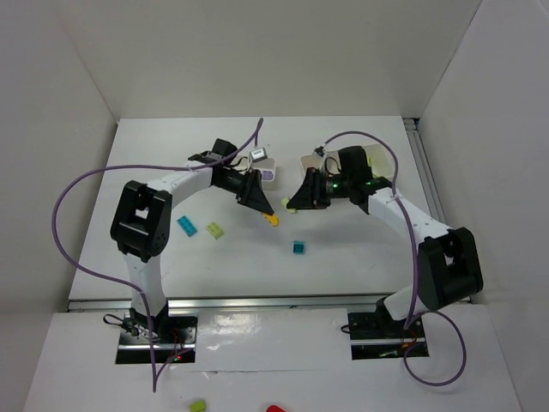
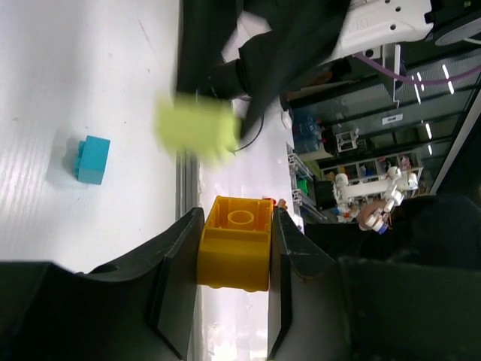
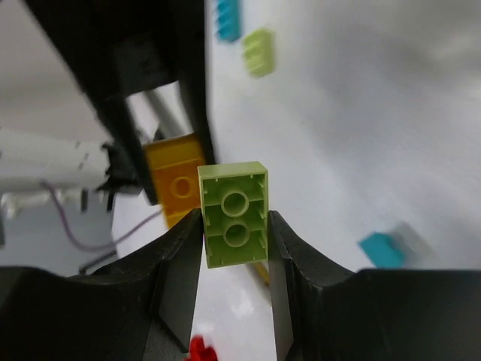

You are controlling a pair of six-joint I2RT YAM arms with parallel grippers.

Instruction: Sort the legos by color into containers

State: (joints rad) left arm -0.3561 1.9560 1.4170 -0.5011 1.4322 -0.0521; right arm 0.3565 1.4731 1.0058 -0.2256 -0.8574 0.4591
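No lettering, brand or number can be read in any view; a small white tag (image 1: 257, 154) toward twelve o'clock is left illegible.

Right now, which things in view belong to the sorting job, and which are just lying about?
Job: yellow brick and lime brick, both gripped; loose lime brick; cyan brick; teal brick; white trays.
Lying about: purple cables; red piece on front ledge.

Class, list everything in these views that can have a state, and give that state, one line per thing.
Left fingers: shut on the yellow brick.
Right fingers: shut on the held lime brick.
Blue brick: lying free on the table, unsorted.
Loose lime brick: lying free, unsorted.
Teal brick: lying free, unsorted.
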